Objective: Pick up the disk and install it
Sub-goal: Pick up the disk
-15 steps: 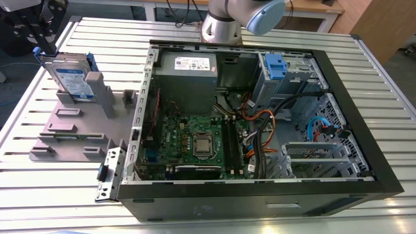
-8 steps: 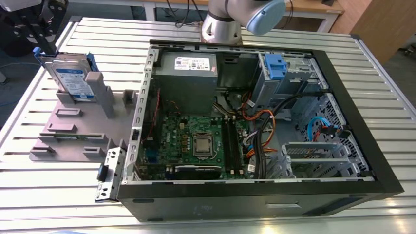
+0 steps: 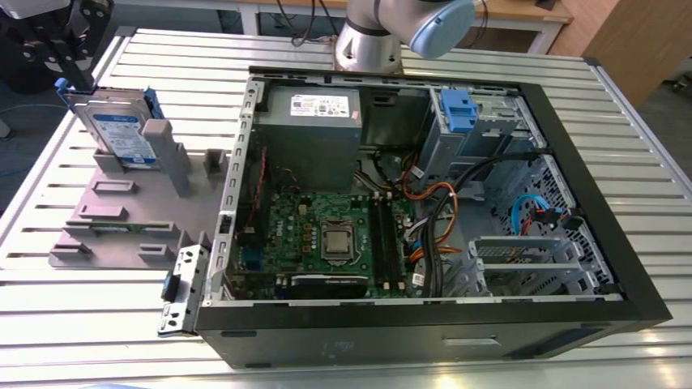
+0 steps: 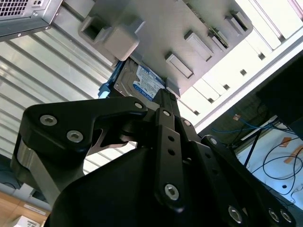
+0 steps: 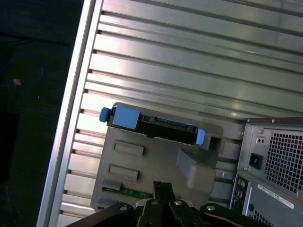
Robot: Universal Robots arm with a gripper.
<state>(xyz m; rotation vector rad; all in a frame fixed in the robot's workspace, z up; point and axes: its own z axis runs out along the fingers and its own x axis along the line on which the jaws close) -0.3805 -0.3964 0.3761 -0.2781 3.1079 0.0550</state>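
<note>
The disk stands on edge in a slot of the grey plastic holder, at the exterior view's upper left. It is silver with a white-and-blue label and blue side rails. My black gripper hangs just above the disk's top corner, apart from it, fingers together with nothing between them. In the first wrist view the gripper points down over the holder, with the disk's top edge beyond it. In the second wrist view the gripper lies beside the disk's label.
An open computer case lies on the slatted metal table, to the holder's right in the exterior view. Inside are a grey drive bay with a blue bracket, a power supply, a motherboard and cables. The table edge runs close to the left of the holder.
</note>
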